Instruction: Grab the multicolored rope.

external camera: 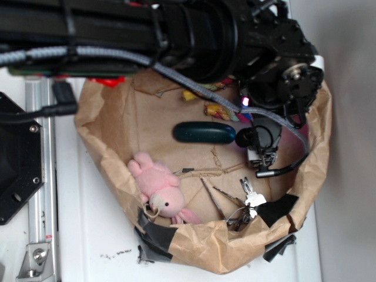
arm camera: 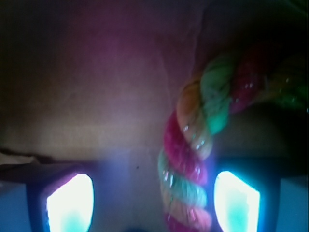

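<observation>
Gripper [arm camera: 153,200] wide open, holding nothing; rope [arm camera: 186,159] stands between the fingers [arm camera: 71,203], closer to one, contact not discernible. Rope [external camera: 220,110] lies at the bag's [external camera: 106,158] far wall, beside the oval [external camera: 204,133]. Plush [external camera: 158,185] near the front rim.

One black robot gripper [external camera: 262,154] was in the scene, hanging inside one crumpled brown paper basin [external camera: 106,158] patched with black tape. One thick twisted rope of red, yellow, green and orange strands [external camera: 218,110] lay just beside the gripper; in the wrist view that single rope [arm camera: 193,164] ran between two glowing fingertip pads [arm camera: 70,203], nearer the right-hand one. One dark green oval object [external camera: 204,133] sat close beside the gripper. One pink plush toy [external camera: 158,188] lay farther off, near the basin's rim. One bunch of metal keys [external camera: 247,202] lay near the gripper; the number of keys could not be told.
</observation>
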`<state>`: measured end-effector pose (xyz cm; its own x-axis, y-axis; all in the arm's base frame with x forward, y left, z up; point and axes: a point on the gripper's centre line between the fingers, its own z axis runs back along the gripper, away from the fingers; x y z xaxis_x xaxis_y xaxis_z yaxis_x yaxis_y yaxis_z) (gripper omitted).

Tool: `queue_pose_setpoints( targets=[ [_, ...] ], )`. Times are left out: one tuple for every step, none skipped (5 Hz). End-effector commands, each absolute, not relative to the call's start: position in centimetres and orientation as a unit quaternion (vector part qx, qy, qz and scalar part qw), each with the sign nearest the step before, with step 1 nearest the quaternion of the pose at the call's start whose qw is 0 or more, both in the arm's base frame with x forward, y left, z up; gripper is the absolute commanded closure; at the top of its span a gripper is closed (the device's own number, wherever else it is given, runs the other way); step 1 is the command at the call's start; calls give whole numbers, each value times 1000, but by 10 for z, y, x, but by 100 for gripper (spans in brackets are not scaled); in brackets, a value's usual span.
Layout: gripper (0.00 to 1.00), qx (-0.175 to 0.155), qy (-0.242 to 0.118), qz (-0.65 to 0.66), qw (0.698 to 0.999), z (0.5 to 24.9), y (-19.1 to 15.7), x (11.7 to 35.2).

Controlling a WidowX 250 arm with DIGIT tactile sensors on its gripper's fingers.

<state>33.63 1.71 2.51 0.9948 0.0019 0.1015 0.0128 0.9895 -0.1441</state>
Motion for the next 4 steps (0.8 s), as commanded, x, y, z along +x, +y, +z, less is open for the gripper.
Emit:
queue_pose_setpoints(
  targets=[
    [0, -98, -57, 30, 993, 23, 22, 344],
    [0, -74, -30, 17, 997, 3, 24, 345],
    [100, -70, -12, 16, 997, -16, 22, 337],
    [100, -70, -12, 14, 997, -12, 23, 331]
  ],
)
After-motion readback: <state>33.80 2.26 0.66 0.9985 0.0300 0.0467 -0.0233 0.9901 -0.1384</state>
